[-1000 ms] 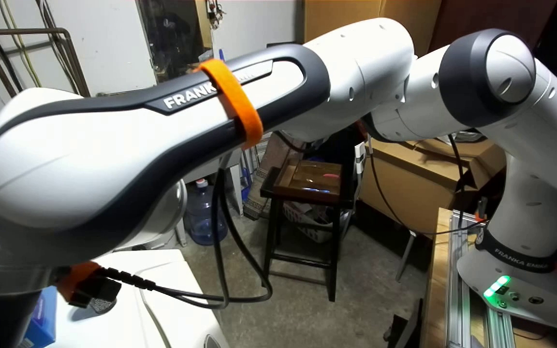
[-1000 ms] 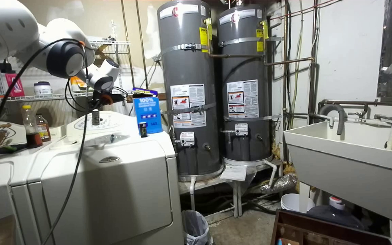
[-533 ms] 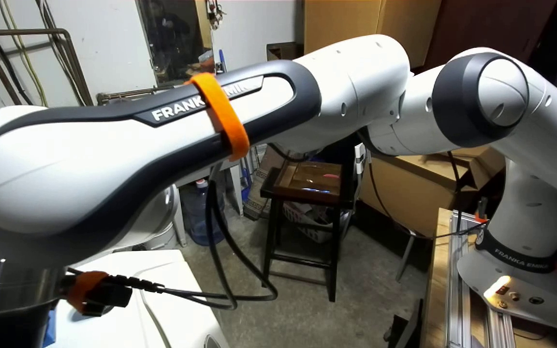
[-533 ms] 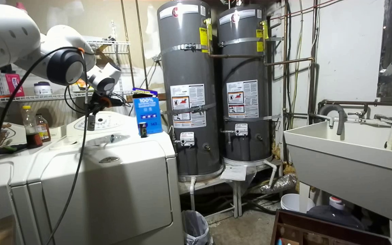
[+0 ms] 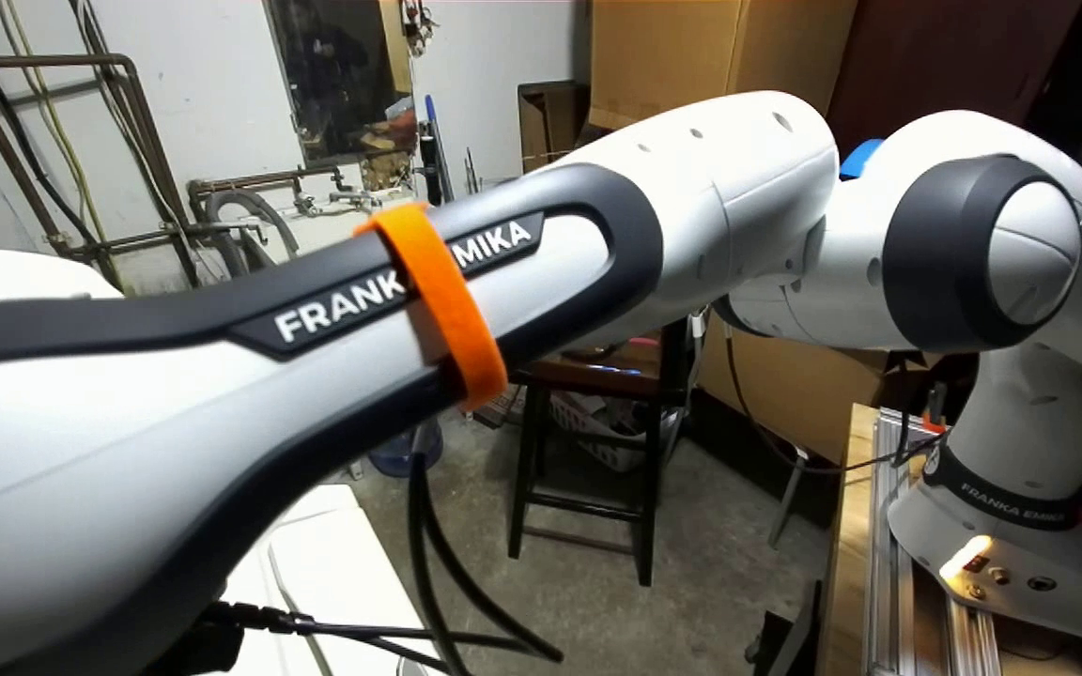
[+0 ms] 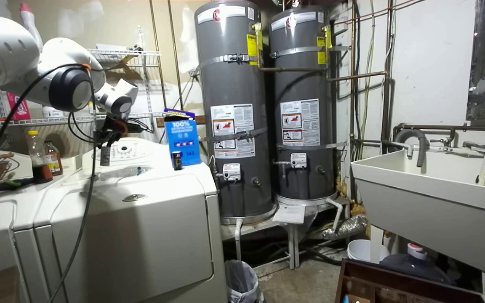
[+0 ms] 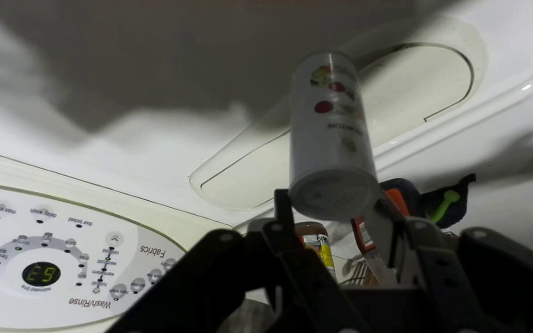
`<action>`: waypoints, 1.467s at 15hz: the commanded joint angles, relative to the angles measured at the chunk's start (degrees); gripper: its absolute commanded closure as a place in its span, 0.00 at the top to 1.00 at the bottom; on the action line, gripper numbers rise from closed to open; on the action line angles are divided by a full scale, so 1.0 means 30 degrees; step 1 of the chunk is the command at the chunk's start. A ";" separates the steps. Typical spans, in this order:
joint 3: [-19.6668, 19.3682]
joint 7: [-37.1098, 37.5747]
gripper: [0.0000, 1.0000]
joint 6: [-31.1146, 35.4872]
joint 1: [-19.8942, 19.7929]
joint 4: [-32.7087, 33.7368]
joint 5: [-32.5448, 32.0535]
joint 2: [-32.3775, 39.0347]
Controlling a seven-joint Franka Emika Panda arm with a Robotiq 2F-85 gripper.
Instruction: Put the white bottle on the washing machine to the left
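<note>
The white bottle (image 7: pixel 329 120) has small fruit pictures on its label and sits between my gripper's fingertips (image 7: pixel 332 200) in the wrist view. The fingers are closed round its near end. In an exterior view the bottle (image 6: pixel 105 155) hangs slightly tilted below the gripper (image 6: pixel 107 141), over the washing machine's white top (image 6: pixel 171 183); I cannot tell whether its base touches. The washing machine's top panel also shows in the wrist view (image 7: pixel 109 162), and its top shows in an exterior view (image 5: pixel 316 554), where the fingertips and bottle are out of the frame.
A blue box (image 6: pixel 182 145) and a short dark cylinder (image 6: pixel 177 160) stand at the machine's right rear. A yellow-capped bottle (image 6: pixel 38 160) and a brown bottle (image 6: pixel 53 159) stand to the left. A control panel (image 7: pixel 53 268) rises behind. A cable (image 6: pixel 86 202) hangs in front.
The gripper has come down, and the bottle has moved with it to the left in an exterior view, going from upright to slightly tilted. The base light went from green to amber.
</note>
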 commanded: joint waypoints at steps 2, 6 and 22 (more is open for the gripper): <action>-0.1509 0.1712 0.19 -0.1091 0.1406 0.2687 -0.0474 0.1418; -0.2185 0.2348 0.19 -0.1214 0.1818 0.3884 -0.0484 0.2357; -0.4613 0.3490 0.19 -0.1256 0.3140 0.4688 -0.1639 0.2573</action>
